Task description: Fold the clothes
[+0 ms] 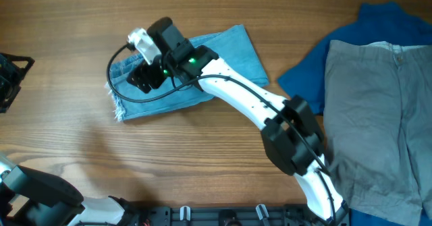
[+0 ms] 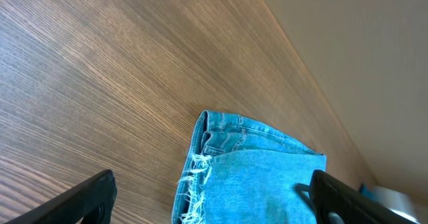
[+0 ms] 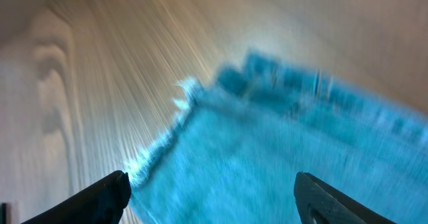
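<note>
The light-blue jeans (image 1: 202, 67) lie folded into a compact rectangle on the wooden table, left of centre, with the frayed hem at their left edge (image 1: 118, 108). My right gripper (image 1: 144, 77) reaches in from the lower right and hovers over the left part of the jeans. In the blurred right wrist view its fingers (image 3: 212, 184) are wide apart with denim (image 3: 281, 150) below and nothing held. The left wrist view shows the jeans (image 2: 261, 177) some way off between my left gripper's (image 2: 210, 187) wide-open, empty fingers.
Grey-khaki trousers (image 1: 378, 118) lie at the right on top of a dark blue shirt (image 1: 378, 23). My left arm's base (image 1: 40, 199) sits at the bottom left. A black part (image 1: 10, 77) shows at the left edge. The table's far edge meets a wall (image 2: 361, 43).
</note>
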You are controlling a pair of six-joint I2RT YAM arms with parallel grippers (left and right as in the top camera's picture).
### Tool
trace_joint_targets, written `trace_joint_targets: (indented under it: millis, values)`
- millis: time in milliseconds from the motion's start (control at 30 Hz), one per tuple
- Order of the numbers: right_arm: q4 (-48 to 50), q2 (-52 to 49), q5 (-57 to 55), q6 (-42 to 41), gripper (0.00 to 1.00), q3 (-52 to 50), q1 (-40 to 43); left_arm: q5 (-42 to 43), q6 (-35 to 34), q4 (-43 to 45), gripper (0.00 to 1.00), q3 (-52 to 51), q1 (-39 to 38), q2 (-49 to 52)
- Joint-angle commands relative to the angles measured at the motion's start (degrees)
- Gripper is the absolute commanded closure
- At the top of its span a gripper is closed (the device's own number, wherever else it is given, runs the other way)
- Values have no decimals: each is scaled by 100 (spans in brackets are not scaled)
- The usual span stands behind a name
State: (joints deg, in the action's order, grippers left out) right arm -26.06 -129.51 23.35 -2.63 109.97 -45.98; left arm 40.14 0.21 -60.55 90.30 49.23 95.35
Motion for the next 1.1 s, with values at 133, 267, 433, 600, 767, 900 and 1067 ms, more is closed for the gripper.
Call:
trace_joint_targets:
  millis: [133, 267, 433, 600, 767, 900, 1067]
  values:
    - [-1202, 579, -756, -1237, 18, 7, 649, -9, 87, 46, 20, 57, -284, 7]
    - [-2385, 614, -680, -1263, 19, 4, 1843, -11, 109, 28, 43, 57, -1193, 13]
    - [-2997, 560, 74, -625, 17, -26, 3412, -1163, 409, -129, 51, 39, -2962, 35]
    - [-3071, 413, 118, 175, 15, -608, 3893, -1725, 382, 214, 84, -234, -4245, 341]
    - [-2516, 221, 699, 758, 15, -1381, 3875, -1696, 184, 511, 82, -380, -4791, 1217]
    - [-2277, 144, 1169, 935, 15, -1517, 3762, -1648, 42, 337, 78, -387, -4813, 1451]
    - [-2079, 144, 1099, 859, 34, -1550, 3716, -1582, 39, 212, 39, -378, -4542, 1443]
